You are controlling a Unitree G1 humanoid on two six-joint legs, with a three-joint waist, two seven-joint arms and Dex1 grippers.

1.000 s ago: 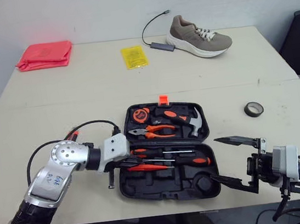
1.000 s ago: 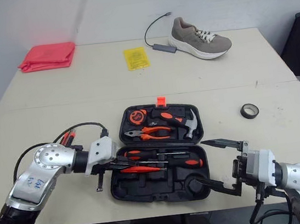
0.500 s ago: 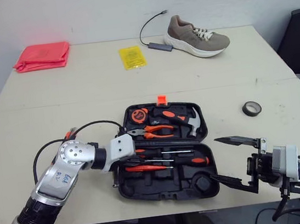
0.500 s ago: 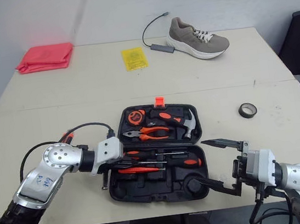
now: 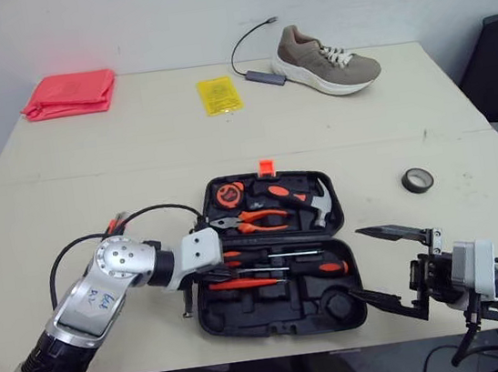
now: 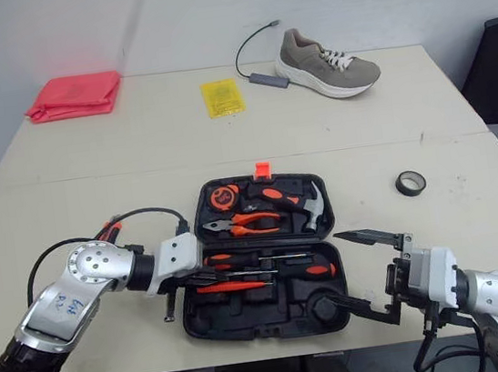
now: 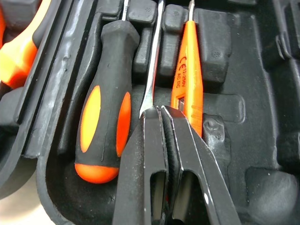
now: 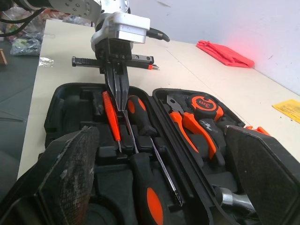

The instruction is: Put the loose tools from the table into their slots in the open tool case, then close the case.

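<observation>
Left hand (image 7: 161, 110) edged further over tool case (image 5: 276, 322), shut empty against screwdriver (image 8: 146, 192) shaft; seating judged underway. Right hand (image 5: 356, 264) held apart. Next: shaft pressed home.

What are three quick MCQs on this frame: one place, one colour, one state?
1. Relative to the open black plastic tool case, the black roll of tape lies: A) inside it; B) on the beige table, to its right; C) to its left.
2. The folded cloth is: A) blue; B) red; C) green.
3. The left hand is: A) wide open; B) gripping a hammer; C) shut empty against the thin steel screwdriver shaft.
Key: B, tape sits on bare tabletop right of the case; B, plainly red; C, the shaft ends beside its closed fingertips.
</observation>
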